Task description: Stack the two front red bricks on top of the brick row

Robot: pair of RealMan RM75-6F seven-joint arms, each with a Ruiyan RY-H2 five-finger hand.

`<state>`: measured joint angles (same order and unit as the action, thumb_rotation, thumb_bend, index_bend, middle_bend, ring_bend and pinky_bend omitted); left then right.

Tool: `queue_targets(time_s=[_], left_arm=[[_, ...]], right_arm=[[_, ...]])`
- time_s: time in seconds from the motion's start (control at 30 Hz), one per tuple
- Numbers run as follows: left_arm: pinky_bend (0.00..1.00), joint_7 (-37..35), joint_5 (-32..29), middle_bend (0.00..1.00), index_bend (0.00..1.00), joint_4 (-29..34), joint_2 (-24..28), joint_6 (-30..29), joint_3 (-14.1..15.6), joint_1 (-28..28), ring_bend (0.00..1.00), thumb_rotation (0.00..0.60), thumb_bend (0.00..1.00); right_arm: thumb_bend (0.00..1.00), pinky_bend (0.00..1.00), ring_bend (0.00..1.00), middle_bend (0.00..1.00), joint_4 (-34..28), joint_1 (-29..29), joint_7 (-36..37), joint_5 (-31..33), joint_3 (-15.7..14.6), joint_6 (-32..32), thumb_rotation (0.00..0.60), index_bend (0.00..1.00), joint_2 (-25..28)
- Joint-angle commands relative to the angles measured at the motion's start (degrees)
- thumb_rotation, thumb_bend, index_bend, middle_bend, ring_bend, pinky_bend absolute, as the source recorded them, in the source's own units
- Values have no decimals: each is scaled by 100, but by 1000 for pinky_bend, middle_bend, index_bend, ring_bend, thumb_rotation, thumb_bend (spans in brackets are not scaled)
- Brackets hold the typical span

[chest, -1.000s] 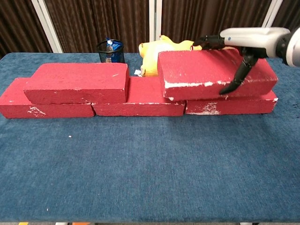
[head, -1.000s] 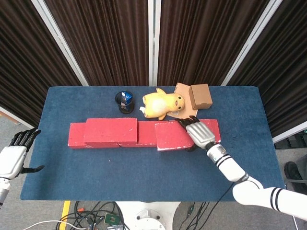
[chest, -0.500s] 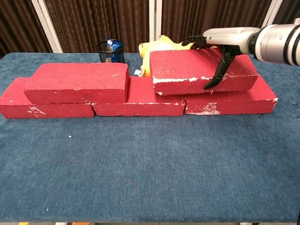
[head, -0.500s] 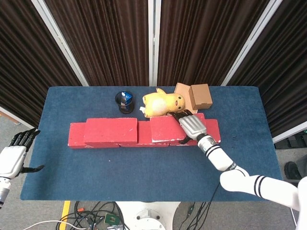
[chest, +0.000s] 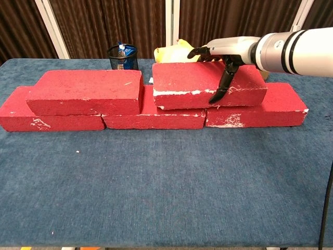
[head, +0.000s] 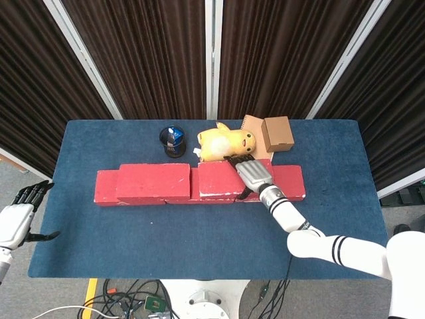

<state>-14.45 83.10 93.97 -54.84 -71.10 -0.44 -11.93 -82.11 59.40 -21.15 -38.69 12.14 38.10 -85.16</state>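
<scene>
Behind the brick row (chest: 156, 112) sit a yellow plush duck (head: 226, 144), a small cardboard box (head: 277, 133) and a black mesh cup (head: 172, 141), crowding the far side. The right hand (head: 254, 177) grips the second red brick (chest: 205, 85) on top of the row, just beside the first stacked brick (chest: 86, 91). The left hand (head: 18, 219) hangs with its fingers apart, holding nothing, off the tabletop's (chest: 166, 192) left edge. The front of the blue tabletop is open.

Behind my counter (head: 106, 246), which has a dark blue carpet-like top, hang dark brown ribbed curtains (head: 153, 60) split by pale metal posts (head: 210, 53). Grey floor (head: 40, 292) below, with a tangle of cables (head: 139, 299).
</scene>
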Motion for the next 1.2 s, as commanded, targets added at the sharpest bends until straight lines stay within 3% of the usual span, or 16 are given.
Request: queue_targets(time_s=[0.03, 1.2], left_arm=[[0, -77, 42, 0, 0, -78, -10, 11, 16, -3, 0, 600, 51], [0, -322, 20, 0, 0, -219, -23, 217, 88, -33, 0, 600, 51]], right_arm=[[76, 14, 58, 118, 71, 109, 20, 92, -10, -86, 600, 0, -20], [76, 14, 42, 109, 162, 717, -203, 1230, -389, 173, 600, 0, -288]])
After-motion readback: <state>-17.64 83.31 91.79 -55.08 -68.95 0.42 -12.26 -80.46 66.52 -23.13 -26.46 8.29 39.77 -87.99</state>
